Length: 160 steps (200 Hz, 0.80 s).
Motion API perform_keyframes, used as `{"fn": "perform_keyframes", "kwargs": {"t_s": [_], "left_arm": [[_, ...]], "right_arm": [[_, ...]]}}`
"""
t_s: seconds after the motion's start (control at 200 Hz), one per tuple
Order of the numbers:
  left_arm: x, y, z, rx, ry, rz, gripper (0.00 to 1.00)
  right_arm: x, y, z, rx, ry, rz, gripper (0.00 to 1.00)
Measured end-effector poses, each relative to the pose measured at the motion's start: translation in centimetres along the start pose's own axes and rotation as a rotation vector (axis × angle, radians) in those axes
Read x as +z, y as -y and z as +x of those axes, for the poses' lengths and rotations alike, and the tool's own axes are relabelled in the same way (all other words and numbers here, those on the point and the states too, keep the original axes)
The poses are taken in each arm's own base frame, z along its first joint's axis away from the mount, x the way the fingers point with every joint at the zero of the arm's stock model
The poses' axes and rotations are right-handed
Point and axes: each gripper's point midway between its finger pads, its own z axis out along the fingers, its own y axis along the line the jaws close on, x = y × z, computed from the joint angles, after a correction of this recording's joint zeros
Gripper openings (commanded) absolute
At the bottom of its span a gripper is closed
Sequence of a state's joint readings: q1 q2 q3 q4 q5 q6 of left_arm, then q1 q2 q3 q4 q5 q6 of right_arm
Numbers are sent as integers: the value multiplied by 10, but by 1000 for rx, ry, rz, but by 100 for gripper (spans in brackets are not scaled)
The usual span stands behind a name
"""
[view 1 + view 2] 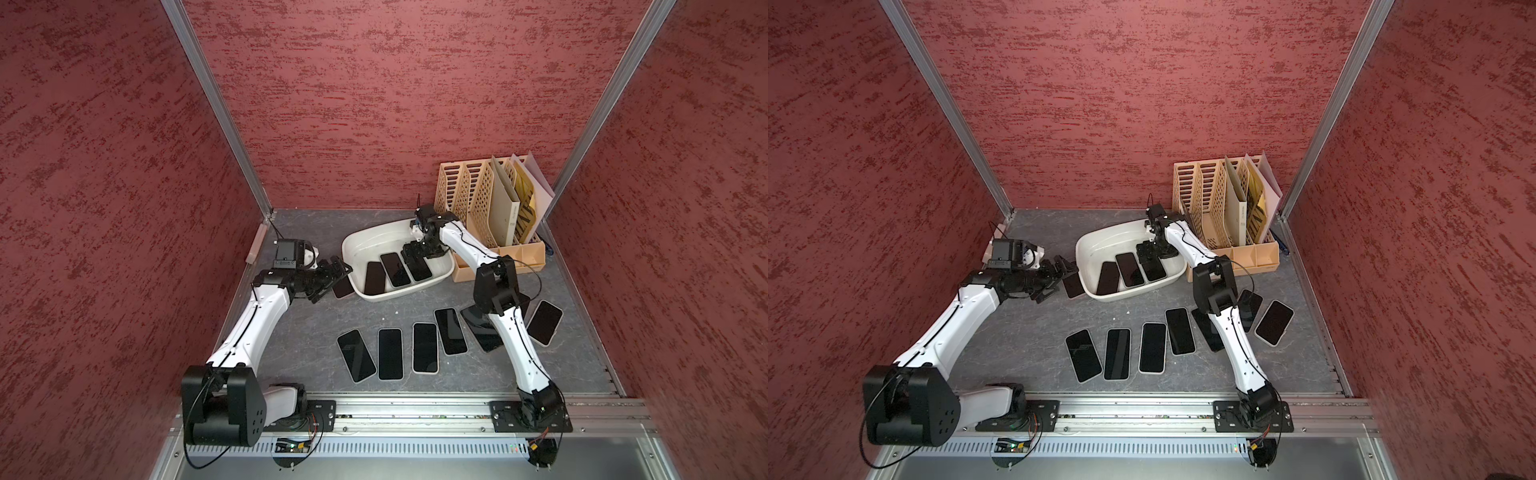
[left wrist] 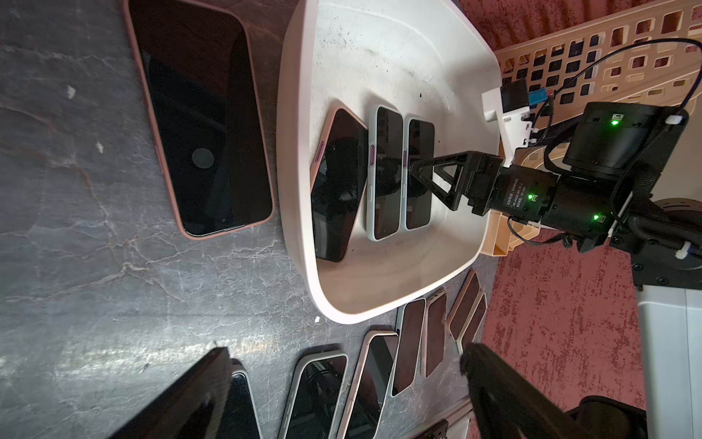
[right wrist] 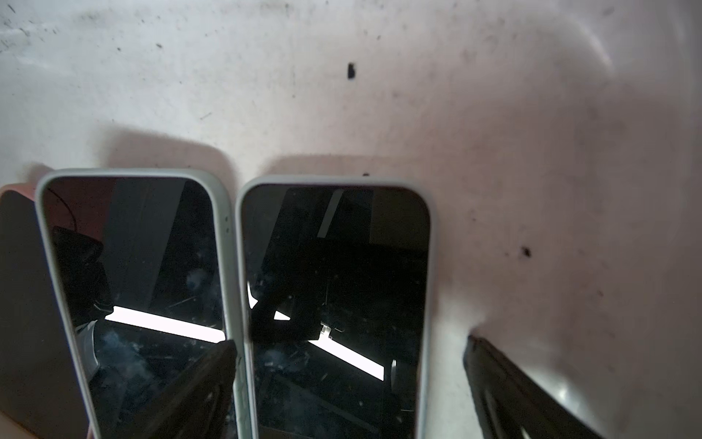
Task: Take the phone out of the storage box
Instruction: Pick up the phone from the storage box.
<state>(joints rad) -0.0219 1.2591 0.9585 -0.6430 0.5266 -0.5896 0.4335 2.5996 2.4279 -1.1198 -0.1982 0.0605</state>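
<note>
Left pincer (image 1: 330,281) hangs spread wide and empty over the dark grey stone-look surface (image 1: 316,332), right by a pink-cased black phone (image 1: 343,286) lying just outside the shallow white plastic storage box (image 1: 399,293). Three phones lie flat inside the box. Right pincer (image 3: 349,346) is down in there, fingers apart around the pale-cased black phone (image 3: 334,266). My worry: that phone touches its neighbour (image 3: 133,266), so one finger could land on the neighbour's edge and pinch both, or just skid off.

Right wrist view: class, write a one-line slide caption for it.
Open right end effector, a finger either side of a pale-cased phone lying screen-up in the storage box.
</note>
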Motion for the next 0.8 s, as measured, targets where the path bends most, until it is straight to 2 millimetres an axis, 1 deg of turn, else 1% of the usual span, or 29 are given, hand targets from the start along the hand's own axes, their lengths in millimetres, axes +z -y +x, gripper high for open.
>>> {"fn": "perform_keyframes", "kwargs": {"t_s": [0.296,0.526,0.801], "left_arm": [[3,-9,6,-28,-22,0,100],[-3,-13,4,-50,-13,14,100],[-4,-10,5,-54,-18,29,100]], "right_arm": [[2,0,3,-46,-32,35,98],[4,0,9,-71,-62,78,97],[7,-1,26,-126,-123,172,88]]}}
